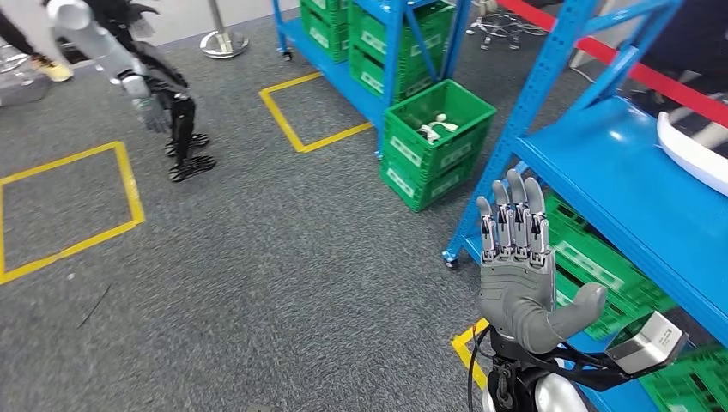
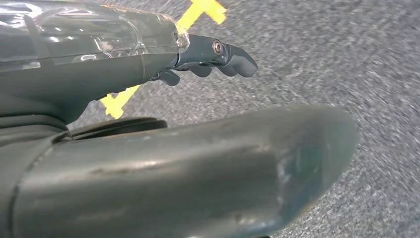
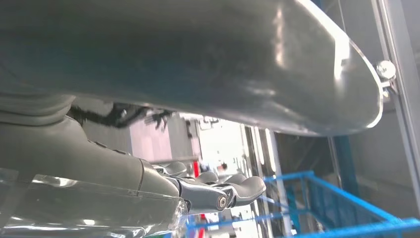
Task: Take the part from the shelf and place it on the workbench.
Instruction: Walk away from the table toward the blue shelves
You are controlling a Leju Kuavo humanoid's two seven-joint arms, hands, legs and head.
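White part [image 1: 438, 126] lies inside the green crate [image 1: 439, 137] standing on the grey floor [image 1: 257, 275], at about 12 o'clock from the right hand [image 1: 519, 257] in the head view, well apart from it. Right hand raised at 5 o'clock of the frame, fingers straight and together, thumb out, grasping nothing; blue shelf [image 1: 627, 193] just beside it at 3 o'clock. Left hand [image 1: 153, 112] out of the head view, fingers loosely curled down, nothing held; in its wrist view the fingers [image 2: 233, 59] hang above the floor near yellow tape [image 2: 119, 101]. More green crates [image 1: 378, 39] sit on the far rack at 12 o'clock.
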